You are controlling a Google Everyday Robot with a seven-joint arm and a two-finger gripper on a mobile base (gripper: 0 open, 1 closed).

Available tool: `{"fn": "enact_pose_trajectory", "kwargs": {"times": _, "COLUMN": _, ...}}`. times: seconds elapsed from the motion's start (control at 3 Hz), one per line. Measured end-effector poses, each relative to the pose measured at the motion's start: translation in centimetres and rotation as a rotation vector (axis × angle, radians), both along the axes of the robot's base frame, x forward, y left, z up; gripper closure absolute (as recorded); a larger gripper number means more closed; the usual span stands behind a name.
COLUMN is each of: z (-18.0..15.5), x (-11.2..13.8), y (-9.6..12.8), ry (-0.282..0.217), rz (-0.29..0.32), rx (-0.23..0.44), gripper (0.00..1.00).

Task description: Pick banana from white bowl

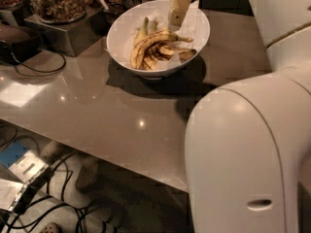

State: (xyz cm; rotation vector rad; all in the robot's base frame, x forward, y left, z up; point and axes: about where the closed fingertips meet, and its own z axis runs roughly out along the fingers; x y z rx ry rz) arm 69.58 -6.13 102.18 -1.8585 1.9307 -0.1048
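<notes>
The white bowl (196, 41) stands at the far side of the grey table, lined with white paper. Inside it lies the banana (146, 46), long, curved, yellow with heavy brown-black streaks, its stem pointing right. Shorter bananas with green tips (144, 29) and small brownish pieces (183, 54) lie beside it. My gripper (176, 19), cream-coloured, hangs down from the top edge over the bowl's back half, just above the banana's stem end and not touching it.
Glass jars of nuts (58, 1) stand on a metal box (68, 35) at the back left. A dark device with a cable (19, 42) lies at the left. My white arm housing (243, 154) fills the right foreground. Cables lie on the floor (43, 198).
</notes>
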Motion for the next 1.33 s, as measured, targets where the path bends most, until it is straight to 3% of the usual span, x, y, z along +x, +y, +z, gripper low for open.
{"fn": "enact_pose_trajectory", "kwargs": {"times": 1.0, "z": -3.6, "x": 3.4, "y": 1.1, "ry": 0.032, "rz": 0.000, "rx": -0.012, "gripper": 0.02}}
{"fn": "enact_pose_trajectory", "kwargs": {"times": 1.33, "z": -4.8, "x": 4.0, "y": 1.2, "ry": 0.049, "rz": -0.004, "rx": -0.019, "gripper": 0.12}}
